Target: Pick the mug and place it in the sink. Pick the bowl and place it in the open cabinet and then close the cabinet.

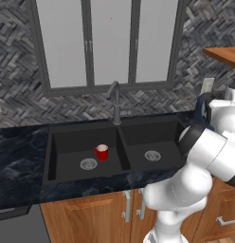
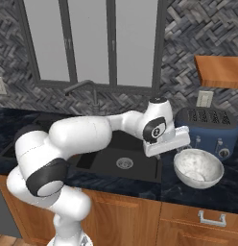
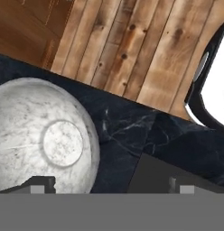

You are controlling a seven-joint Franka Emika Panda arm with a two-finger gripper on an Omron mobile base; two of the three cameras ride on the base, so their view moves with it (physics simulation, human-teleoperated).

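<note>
Right base view, largest element first: the sink (image 2: 122,158) occupies the middle of the frame, a black basin set into the dark counter (image 2: 188,190). The blue toaster (image 2: 207,129) stands at the right, against the wall. The bowl (image 2: 198,167), grey-white and speckled, sits upright on the counter at lower right, in front of the toaster and just beside the sink's right edge. The gripper (image 2: 184,144) lies at centre right, immediately above and to the upper left of the bowl's rim, pointing down; it is not touching the bowl as far as can be judged.

Hand view: the bowl (image 3: 41,135) fills the lower left, its flat inner base seen from above, while the two fingertips (image 3: 41,184) rise at the bottom edge, spread wide and holding nothing. One tip stands over the bowl's interior, the other over the counter near the sink's corner, so the bowl wall appears to lie between them. The bowl's centre lies to the left of the gripper's midline in this frame.

Left base view: the mug (image 1: 101,152), red, already rests upright in the left basin beside a drain, at centre. The bowl is judged the step in hand; the coming move calls for a descent so that the rim passes between the open jaws.
</note>
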